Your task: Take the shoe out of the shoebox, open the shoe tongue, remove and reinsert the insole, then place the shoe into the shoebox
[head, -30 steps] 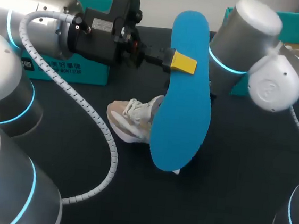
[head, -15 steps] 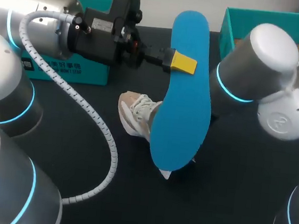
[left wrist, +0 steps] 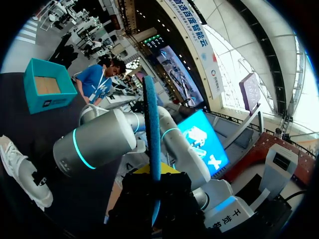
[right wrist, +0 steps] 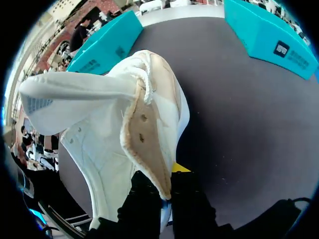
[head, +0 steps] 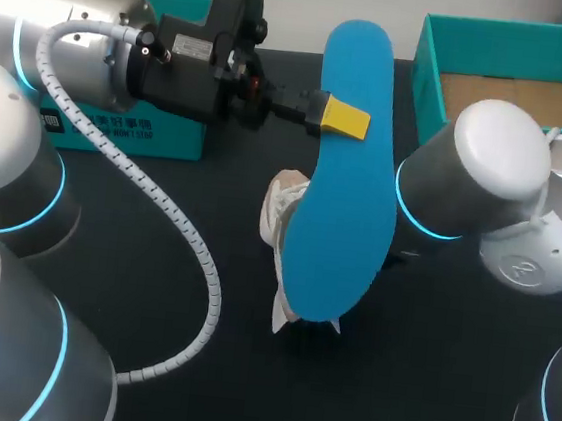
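Head view shows the left gripper [head: 343, 119] pinching the insole [head: 339, 237] upright; the right gripper [right wrist: 167, 186] clamps the shoe [right wrist: 114, 129] by its collar, partly behind the insole.

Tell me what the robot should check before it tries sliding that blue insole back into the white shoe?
1. Insole firmly held: ok. The left gripper clamps it near one end, and it hangs upright.
2. Shoe firmly held: ok. The right gripper pinches its rim from both sides.
3. Shoe mouth wide open: ok, it seems. The right wrist view shows the opening gaping.
4. Shoe mouth lined up with the insole's lower end: cannot tell. In the head view the insole hides most of the shoe.
5. Shoebox ready for later: ok. It is open, and the part of its floor that shows is bare.
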{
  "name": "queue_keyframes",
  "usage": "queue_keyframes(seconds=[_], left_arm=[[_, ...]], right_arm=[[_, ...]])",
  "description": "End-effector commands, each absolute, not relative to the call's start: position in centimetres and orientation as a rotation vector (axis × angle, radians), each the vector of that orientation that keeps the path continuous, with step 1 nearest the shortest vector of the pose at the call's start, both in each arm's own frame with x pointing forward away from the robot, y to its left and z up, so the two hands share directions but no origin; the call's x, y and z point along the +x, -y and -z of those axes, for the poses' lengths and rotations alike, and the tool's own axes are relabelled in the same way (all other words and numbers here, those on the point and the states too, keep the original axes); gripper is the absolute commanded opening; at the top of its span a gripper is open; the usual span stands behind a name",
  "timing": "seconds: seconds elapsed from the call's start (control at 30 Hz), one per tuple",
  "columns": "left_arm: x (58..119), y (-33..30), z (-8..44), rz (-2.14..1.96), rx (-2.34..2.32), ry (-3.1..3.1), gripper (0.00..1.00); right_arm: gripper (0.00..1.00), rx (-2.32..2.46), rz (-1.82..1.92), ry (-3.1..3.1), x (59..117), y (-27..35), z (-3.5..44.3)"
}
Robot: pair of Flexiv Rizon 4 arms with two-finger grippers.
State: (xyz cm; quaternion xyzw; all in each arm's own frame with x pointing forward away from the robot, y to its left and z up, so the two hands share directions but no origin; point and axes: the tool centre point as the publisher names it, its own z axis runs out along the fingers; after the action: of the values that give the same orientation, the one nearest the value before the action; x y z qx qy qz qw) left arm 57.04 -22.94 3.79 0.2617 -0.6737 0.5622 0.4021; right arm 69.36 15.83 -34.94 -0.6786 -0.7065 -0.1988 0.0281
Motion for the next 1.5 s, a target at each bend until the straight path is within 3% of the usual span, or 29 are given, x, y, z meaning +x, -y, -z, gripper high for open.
queue_keyframes(seconds=[0.03,0.43,1.5], left_arm=[[57.1,23.1,-3.8,-1.419,0.661,1.703,0.0],[57.1,23.1,-3.8,-1.419,0.661,1.703,0.0],[57.1,23.1,-3.8,-1.419,0.661,1.703,0.0]], right_arm=[[0.0,-2.064,0.613,2.243,69.2,-16.3,33.8],[0.0,-2.064,0.613,2.243,69.2,-16.3,33.8],[0.0,-2.088,0.531,2.177,68.9,-13.3,39.5]])
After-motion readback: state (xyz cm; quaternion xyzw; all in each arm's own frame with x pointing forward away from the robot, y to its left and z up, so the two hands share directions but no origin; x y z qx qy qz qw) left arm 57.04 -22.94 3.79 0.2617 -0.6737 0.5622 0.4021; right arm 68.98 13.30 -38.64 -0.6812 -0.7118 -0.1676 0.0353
